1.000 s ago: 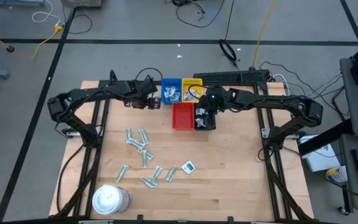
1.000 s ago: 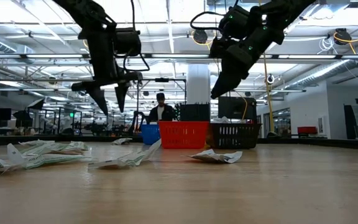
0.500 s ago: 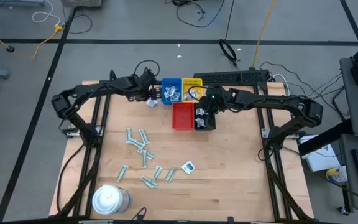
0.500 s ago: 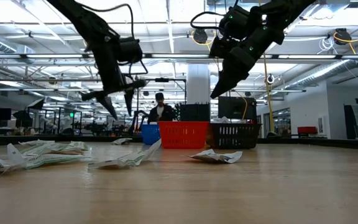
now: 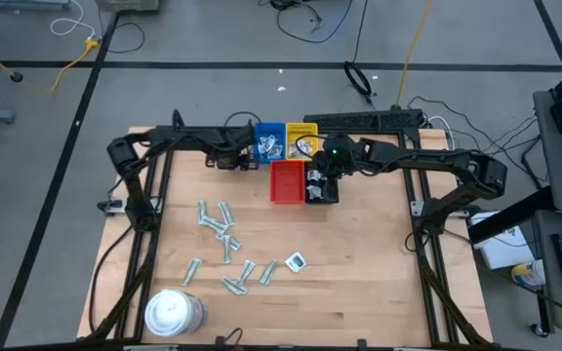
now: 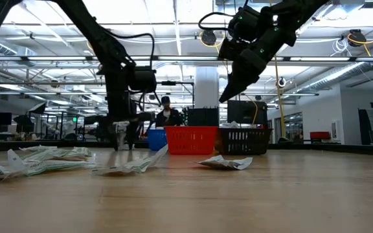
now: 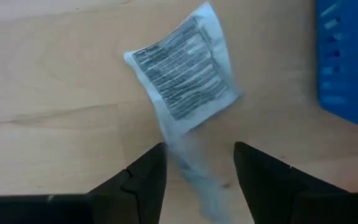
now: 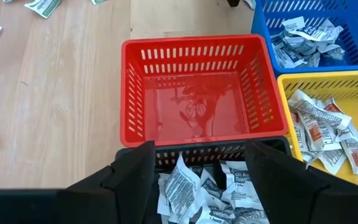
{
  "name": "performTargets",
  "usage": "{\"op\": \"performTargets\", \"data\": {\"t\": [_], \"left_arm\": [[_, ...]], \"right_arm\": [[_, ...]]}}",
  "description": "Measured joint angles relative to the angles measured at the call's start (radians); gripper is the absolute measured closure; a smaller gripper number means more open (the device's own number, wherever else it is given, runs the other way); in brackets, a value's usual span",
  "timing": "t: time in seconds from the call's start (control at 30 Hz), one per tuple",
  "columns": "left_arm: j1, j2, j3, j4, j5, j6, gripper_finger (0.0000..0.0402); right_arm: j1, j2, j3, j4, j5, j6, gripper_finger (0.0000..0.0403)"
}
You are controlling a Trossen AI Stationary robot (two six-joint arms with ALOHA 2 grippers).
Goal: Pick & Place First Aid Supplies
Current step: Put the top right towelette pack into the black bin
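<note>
While sorted, four trays (image 5: pixel 287 181), one tub (image 5: pixel 172 313).

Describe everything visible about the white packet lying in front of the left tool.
The white packet is a small flat square wrapper, papery-looking, its face printed with rows of dark lines. It lies tilted on the wooden table, just beside the blue tray and not in it. The left tool hangs right over it with fingers apart; a blurred pale corner runs between them, so contact cannot be judged.
</note>
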Motion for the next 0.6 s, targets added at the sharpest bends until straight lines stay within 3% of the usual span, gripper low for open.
{"op": "performTargets", "data": {"t": [0.17, 0.33, 0.6], "left_arm": [[-0.014, 0.034, 0.002, -0.014, -0.002, 0.004, 0.023], [-0.02, 0.035, 0.001, -0.022, -0.024, 0.005, 0.0289], [-0.019, 0.012, -0.002, -0.049, 0.023, 0.037, 0.0392]], "right_arm": [[0.0, 0.0, 0.0, 0.0, -0.012, -0.005, 0.0162], [0.002, 0.0, 0.0, 0.002, -0.101, -0.006, 0.0173], [0.014, 0.0, 0.001, 0.008, -0.1, -0.039, 0.0202]]}}
